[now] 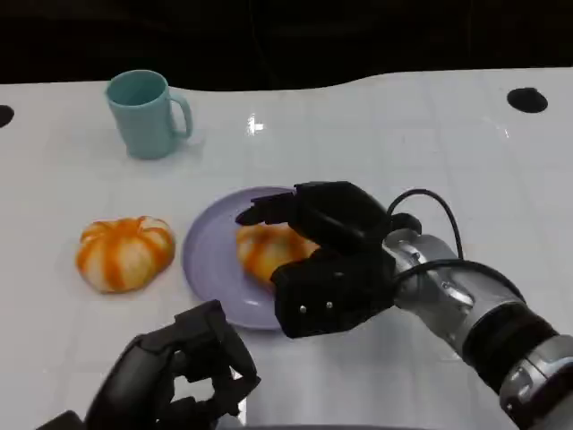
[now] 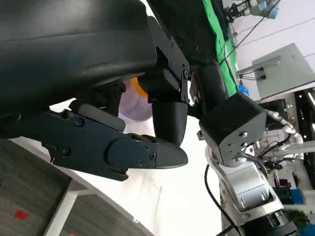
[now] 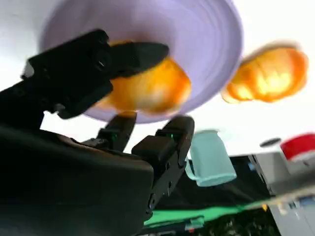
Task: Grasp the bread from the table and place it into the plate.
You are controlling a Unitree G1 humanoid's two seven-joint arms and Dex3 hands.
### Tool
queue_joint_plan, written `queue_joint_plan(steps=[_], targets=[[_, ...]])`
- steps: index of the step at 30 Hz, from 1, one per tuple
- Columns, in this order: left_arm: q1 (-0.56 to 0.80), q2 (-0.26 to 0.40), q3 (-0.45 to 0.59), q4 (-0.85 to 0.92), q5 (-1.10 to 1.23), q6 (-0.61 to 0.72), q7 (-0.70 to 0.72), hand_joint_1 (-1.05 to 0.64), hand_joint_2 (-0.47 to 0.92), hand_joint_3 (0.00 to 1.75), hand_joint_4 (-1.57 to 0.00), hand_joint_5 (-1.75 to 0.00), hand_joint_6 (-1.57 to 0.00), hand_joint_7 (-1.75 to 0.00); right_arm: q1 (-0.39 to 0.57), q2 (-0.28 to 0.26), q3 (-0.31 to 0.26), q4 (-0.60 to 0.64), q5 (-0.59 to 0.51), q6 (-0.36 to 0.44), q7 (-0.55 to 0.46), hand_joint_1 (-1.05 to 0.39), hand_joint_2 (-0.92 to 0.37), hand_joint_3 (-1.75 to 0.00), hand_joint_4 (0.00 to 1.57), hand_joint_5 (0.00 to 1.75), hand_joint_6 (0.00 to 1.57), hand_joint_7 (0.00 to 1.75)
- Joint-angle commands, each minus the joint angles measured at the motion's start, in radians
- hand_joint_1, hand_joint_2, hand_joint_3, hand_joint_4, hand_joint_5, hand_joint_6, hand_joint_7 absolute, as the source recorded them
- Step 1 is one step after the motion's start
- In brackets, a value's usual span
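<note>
Head view: one orange-striped bread [image 1: 269,249] is seen lying on the lilac plate [image 1: 206,260], with the right hand [image 1: 327,260] wrapped over it; whether it is gripped or let go cannot be told. A second bread [image 1: 125,253] lies on the table beside the plate.

Left wrist view: the left hand [image 2: 123,132] is held empty, fingers closed.

Right wrist view: fingers [image 3: 133,51] are seen around the plated bread, so placing appears nearly done.
</note>
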Motion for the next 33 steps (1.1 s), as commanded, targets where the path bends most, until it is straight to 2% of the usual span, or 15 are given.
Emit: queue_joint_plan(steps=[1,4,8,16,19,25,26,27,29,30,31,32,33], targets=[[0.002,0.009,0.001,-0.014,0.0,0.006,0.004,-0.54,0.92,0.34,-0.68,-1.75,-0.59,-1.56,0.007,-0.029,0.016,-0.09,0.0,0.054,0.085,-0.74,-0.92,-0.27,0.01,0.28,0.24,0.01],[0.002,0.01,0.002,-0.017,0.002,0.011,0.006,-0.53,0.92,0.34,-0.68,-1.75,-0.59,-1.57,0.028,-0.055,0.026,-0.164,-0.001,0.085,0.146,-0.79,-0.92,-0.33,0.0,0.18,0.18,0.0],[0.002,0.006,0.0,-0.018,0.005,0.013,0.01,-0.53,0.92,0.34,-0.67,-1.75,-0.59,-1.57,0.074,-0.102,0.014,-0.28,0.014,0.1,0.204,-0.8,-0.92,-0.33,0.0,0.17,0.16,0.0],[0.003,0.003,0.002,-0.026,0.004,0.021,0.012,-0.53,0.92,0.35,-0.68,-1.75,-0.58,-1.58,0.241,-0.226,-0.081,-0.583,0.137,0.092,0.32,-0.77,-0.92,-0.3,0.0,0.2,0.14,0.0],[0.004,0.003,0.003,-0.029,-0.003,0.026,0.007,-0.52,0.92,0.35,-0.68,-1.75,-0.58,-1.59,0.306,-0.261,-0.113,-0.657,0.179,0.068,0.33,-0.76,-0.92,-0.27,0.0,0.28,0.15,0.01],[0.005,0.003,0.003,-0.031,-0.004,0.028,0.006,-0.51,0.92,0.35,-0.67,-1.75,-0.57,-1.59,0.319,-0.265,-0.118,-0.678,0.185,0.073,0.34,-0.75,-0.92,-0.26,0.0,0.3,0.16,0.01],[0.005,0.003,0.004,-0.031,0.001,0.025,0.008,-0.51,0.92,0.35,-0.67,-1.75,-0.57,-1.59,0.391,-0.277,-0.163,-0.69,0.233,-0.016,0.283,-0.75,-0.92,-0.26,0.0,0.3,0.16,0.01],[0.005,0.004,0.004,-0.03,0.004,0.022,0.01,-0.52,0.92,0.35,-0.68,-1.75,-0.58,-1.6,0.453,-0.283,-0.202,-0.7,0.277,-0.088,0.239,-0.63,-0.92,-0.19,0.21,0.54,0.34,0.11],[0.006,0.004,0.005,-0.031,0.009,0.021,0.012,-0.52,0.92,0.34,-0.68,-1.75,-0.58,-1.59,0.544,-0.285,-0.261,-0.718,0.341,-0.172,0.185,-0.53,-0.92,-0.14,0.33,0.86,0.49,0.23],[0.006,0.004,0.005,-0.031,0.01,0.022,0.011,-0.53,0.92,0.34,-0.68,-1.75,-0.58,-1.59,0.56,-0.282,-0.272,-0.721,0.354,-0.184,0.18,-0.49,-0.92,-0.13,0.36,0.98,0.52,0.35],[0.006,0.004,0.005,-0.032,0.009,0.023,0.011,-0.53,0.92,0.34,-0.68,-1.75,-0.58,-1.59,0.573,-0.281,-0.28,-0.723,0.362,-0.196,0.176,-0.45,-0.92,-0.12,0.4,1.08,0.49,0.55],[0.007,0.004,0.005,-0.031,0.006,0.022,0.009,-0.53,0.92,0.34,-0.68,-1.75,-0.58,-1.59,0.587,-0.279,-0.291,-0.727,0.376,-0.212,0.173,-0.43,-0.92,-0.13,0.42,1.13,0.46,0.68],[0.007,0.004,0.005,-0.033,0.005,0.024,0.008,-0.52,0.92,0.34,-0.68,-1.75,-0.58,-1.59,0.601,-0.277,-0.303,-0.724,0.393,-0.238,0.169,-0.33,-0.9,-0.16,0.51,1.2,0.49,0.87]])
